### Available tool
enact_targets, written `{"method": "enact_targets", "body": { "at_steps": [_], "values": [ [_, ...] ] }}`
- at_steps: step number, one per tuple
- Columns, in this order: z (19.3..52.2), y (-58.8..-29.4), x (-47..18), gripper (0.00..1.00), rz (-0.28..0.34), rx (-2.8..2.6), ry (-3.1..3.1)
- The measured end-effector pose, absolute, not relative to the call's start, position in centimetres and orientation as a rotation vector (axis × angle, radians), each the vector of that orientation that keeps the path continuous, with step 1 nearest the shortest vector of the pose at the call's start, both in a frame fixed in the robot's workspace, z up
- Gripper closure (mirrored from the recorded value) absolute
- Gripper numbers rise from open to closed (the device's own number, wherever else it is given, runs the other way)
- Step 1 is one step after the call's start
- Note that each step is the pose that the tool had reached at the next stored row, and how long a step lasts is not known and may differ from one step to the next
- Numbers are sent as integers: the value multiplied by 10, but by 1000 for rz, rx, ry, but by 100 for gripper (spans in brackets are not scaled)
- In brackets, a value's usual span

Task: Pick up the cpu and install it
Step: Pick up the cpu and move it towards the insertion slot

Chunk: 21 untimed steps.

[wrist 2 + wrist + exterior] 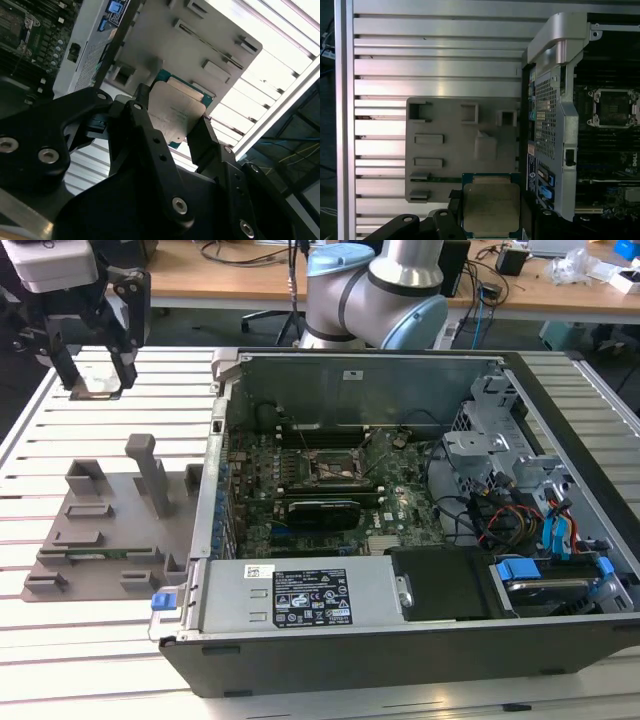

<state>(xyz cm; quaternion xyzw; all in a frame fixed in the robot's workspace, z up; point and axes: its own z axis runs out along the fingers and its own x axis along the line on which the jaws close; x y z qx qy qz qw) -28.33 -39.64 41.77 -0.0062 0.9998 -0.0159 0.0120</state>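
Jaws clamped on the cpu (176, 110) — one jaw on each of two opposite edges, pale silver lid facing the camera in both wrist views.

The chip is in the air, off the slatted tabletop (60, 660) and outside the open computer case (400, 650). In the exterior view it hangs to the exterior view's left of the case, out by the case's far corner.

A grey parts fixture (100, 530) lies flat on the tabletop just beside the case, on the same side. In the first wrist view the cpu (491, 209) shows in front of the fixture's case-side end, above it and not touching. One fixture slot holds a thin green strip; can't tell what it is.

Inside the case:
- cpu socket (335, 468) near the middle of the motherboard (255, 525)
- long black card (322, 510) just on the near side of the socket
- power supply (300, 600) along the case's near wall

The cpu is well apart from the socket — the case's side wall stands between them.
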Motion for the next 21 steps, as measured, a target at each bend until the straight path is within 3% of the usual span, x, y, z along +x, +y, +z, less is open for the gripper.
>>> {"method": "enact_targets", "body": {
  "at_steps": [21],
  "values": [
    [418, -396, -246, 45, -50, -19, 3117]
  ]
}}
